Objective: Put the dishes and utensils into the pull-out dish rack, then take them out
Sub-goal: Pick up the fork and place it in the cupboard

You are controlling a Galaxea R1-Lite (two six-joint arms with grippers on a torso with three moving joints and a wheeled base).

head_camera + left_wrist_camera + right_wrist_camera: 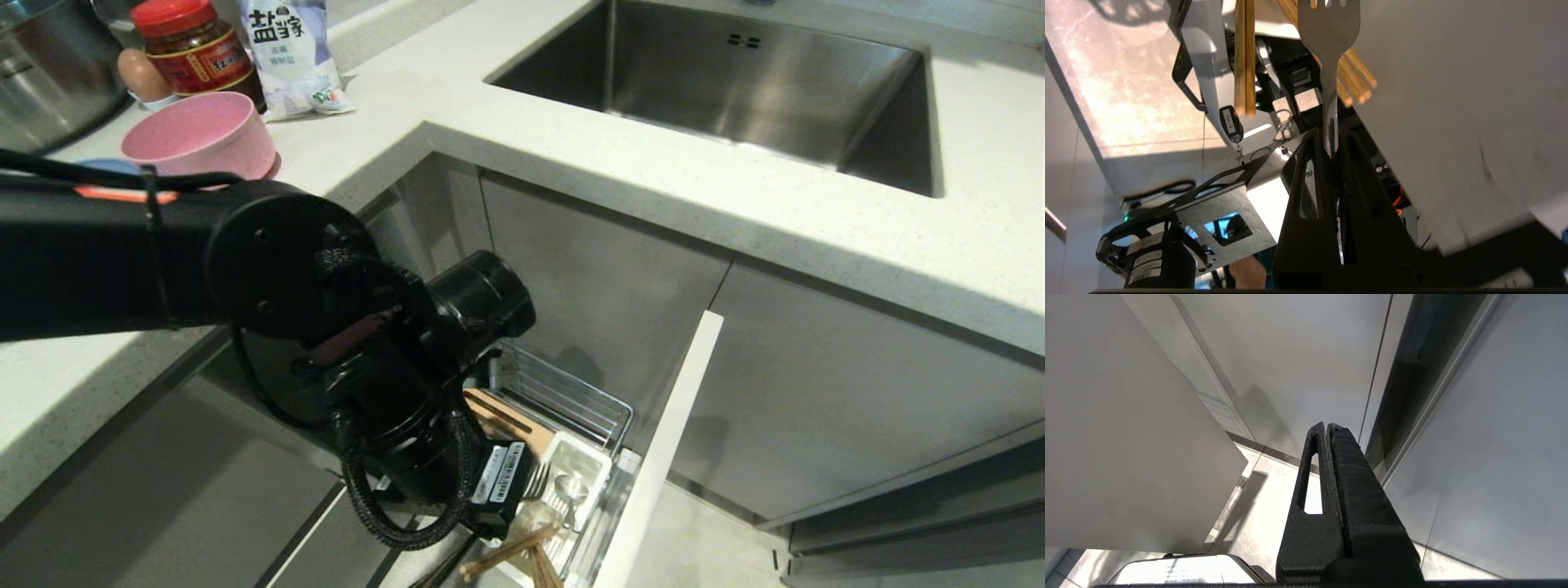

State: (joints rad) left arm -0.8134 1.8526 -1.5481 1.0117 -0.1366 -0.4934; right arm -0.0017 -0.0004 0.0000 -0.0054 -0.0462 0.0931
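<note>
White speckled surface [653,155] wrapping a corner, steel sink [735,73] set into it, pink bowl [200,135] near the edge, red-lidded jar [196,49], white salt bag [290,53], egg [140,75] and steel pot [49,65] behind it

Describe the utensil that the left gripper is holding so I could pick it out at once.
Below the white countertop, the pull-out dish rack stands open, and the left gripper reaches down into it. Its fingers are shut on the handle of a silver metal fork. Unlike the wooden chopsticks beside it, it is flat steel with slotted tines.
</note>
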